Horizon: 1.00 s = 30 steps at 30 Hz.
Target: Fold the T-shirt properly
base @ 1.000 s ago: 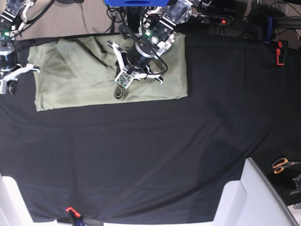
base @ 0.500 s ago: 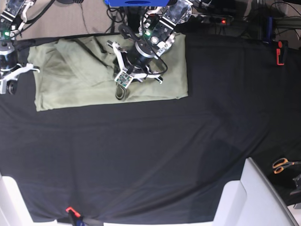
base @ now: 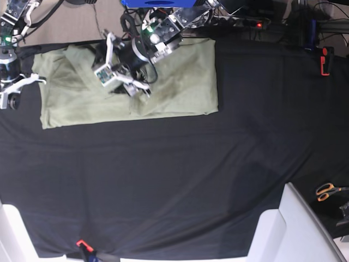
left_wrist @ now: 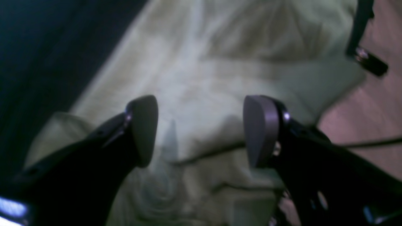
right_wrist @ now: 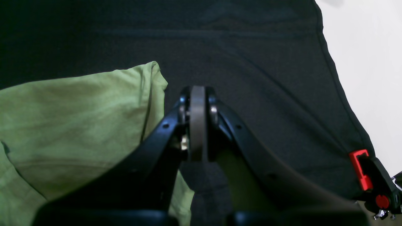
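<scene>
The pale green T-shirt [base: 180, 87] lies partly folded at the back left of the black table cloth [base: 174, 174]. My left gripper [base: 95, 79] hovers over the shirt's left-centre part. In the left wrist view it [left_wrist: 201, 131] is open, both fingers [left_wrist: 143, 130] apart with only rumpled shirt cloth [left_wrist: 201, 81] below them. My right gripper [base: 10, 98] stands at the shirt's left edge. The right wrist view shows it [right_wrist: 197, 122] shut and empty, just beside a corner of the shirt [right_wrist: 62, 125].
Orange-handled scissors [base: 327, 191] lie at the right edge. A red clamp [base: 325, 60] holds the cloth at the back right, another [base: 82, 244] at the front. A white block [base: 294, 229] stands at the front right. Cables run behind the table.
The left gripper has opened, let go of the shirt's front edge and swung left and back over the shirt. The right arm has not moved.
</scene>
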### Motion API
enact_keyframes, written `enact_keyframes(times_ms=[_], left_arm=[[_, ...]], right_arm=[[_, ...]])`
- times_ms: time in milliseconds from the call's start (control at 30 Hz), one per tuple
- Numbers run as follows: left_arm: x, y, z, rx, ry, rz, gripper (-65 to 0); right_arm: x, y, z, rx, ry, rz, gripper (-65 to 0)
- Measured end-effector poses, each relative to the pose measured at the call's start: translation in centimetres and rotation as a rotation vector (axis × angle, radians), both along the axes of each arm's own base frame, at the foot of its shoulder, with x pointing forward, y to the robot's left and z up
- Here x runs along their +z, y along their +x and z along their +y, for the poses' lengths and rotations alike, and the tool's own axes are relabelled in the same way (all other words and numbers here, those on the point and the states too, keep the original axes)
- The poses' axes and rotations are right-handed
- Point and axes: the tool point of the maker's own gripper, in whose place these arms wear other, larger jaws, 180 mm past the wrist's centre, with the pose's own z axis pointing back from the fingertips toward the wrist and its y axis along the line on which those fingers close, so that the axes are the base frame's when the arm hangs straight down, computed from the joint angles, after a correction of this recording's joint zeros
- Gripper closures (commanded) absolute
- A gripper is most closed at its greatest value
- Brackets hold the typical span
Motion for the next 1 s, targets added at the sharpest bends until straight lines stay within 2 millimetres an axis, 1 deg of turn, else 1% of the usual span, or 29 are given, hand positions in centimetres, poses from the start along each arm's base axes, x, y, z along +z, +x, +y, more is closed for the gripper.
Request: enact_keyframes(times_ms=[33, 67, 100, 133, 167, 200, 233, 267, 333, 400, 433, 533, 600, 667, 733, 800, 867, 933, 1000], left_arm=[[0.7, 1.0, 0.7, 0.039, -0.014, -0.013, -34.9], [1.3, 2.3, 2.0, 0.089, -0.024, -0.028, -28.5], [1.8, 3.5, 3.7, 0.146, -0.02, -0.04, -20.2], [1.9, 4.4, 5.9, 0.214, 0.004, -0.036, -10.5], [1.8, 4.9, 8.1, 0.27, 0.037, -0.022, 0.0], [1.8, 5.2, 10.1, 0.32, 0.068, -0.009, 0.0], [1.9, 5.4, 11.6, 0.355, 0.091, -0.005, 0.0], [2.0, 5.3, 12.6, 0.377, 0.099, 0.003, 0.0], [2.1, 5.4, 14.0, 0.405, 0.114, 0.004, 0.0], [1.6, 5.2, 14.9, 0.412, 0.128, 0.013, 0.0], [1.1, 4.9, 15.3, 0.413, 0.14, 0.019, 0.0], [-2.5, 3.0, 17.0, 0.419, 0.224, 0.104, 0.0], [-3.9, 2.1, 17.4, 0.416, 0.244, 0.138, 0.0], [-4.6, 2.4, 17.4, 0.411, 0.233, 0.124, 0.0], [-4.7, 3.4, 17.2, 0.407, 0.208, 0.087, 0.0], [-4.6, 3.8, 17.2, 0.408, 0.2, 0.074, 0.0], [-3.9, 3.4, 17.2, 0.412, 0.205, 0.084, 0.0], [-2.2, 3.7, 16.8, 0.414, 0.174, 0.06, 0.0], [-0.2, 4.8, 17.3, 0.448, 0.146, 0.02, 0.0]], right_arm=[[0.0, 0.0, 0.0, 0.0, 0.0, 0.0, -1.5], [0.0, 0.0, 0.0, 0.001, -0.002, 0.003, -1.5], [0.3, 0.0, 0.1, 0.004, -0.007, 0.0, -1.5], [0.8, 0.0, 0.2, 0.007, -0.016, -0.009, -1.5], [1.3, 0.2, 0.2, 0.009, -0.024, -0.021, -1.5], [1.6, 0.4, 0.3, 0.015, -0.026, -0.03, -1.5], [1.6, 0.6, 0.6, 0.022, -0.025, -0.023, -1.5], [1.2, 0.6, 1.0, 0.03, -0.023, 0.006, -1.5], [0.8, 0.8, 2.1, 0.063, -0.008, 0.043, -1.5], [1.0, 1.1, 2.5, 0.072, -0.009, 0.05, -1.5], [1.0, 1.3, 2.7, 0.073, -0.007, 0.055, -1.5], [0.9, 1.6, 3.3, 0.09, 0.0, 0.06, -1.5], [0.9, 1.6, 3.3, 0.09, 0.001, 0.06, -1.5], [0.9, 1.6, 3.3, 0.09, -0.002, 0.061, -1.5], [1.0, 1.6, 3.1, 0.091, -0.007, 0.061, -1.5], [1.0, 1.6, 3.1, 0.089, -0.007, 0.061, -1.5], [0.9, 1.6, 3.1, 0.091, -0.006, 0.063, -1.7], [0.9, 1.5, 3.0, 0.089, -0.007, 0.062, -2.0], [0.9, 1.5, 3.0, 0.088, -0.006, 0.067, -2.1]])
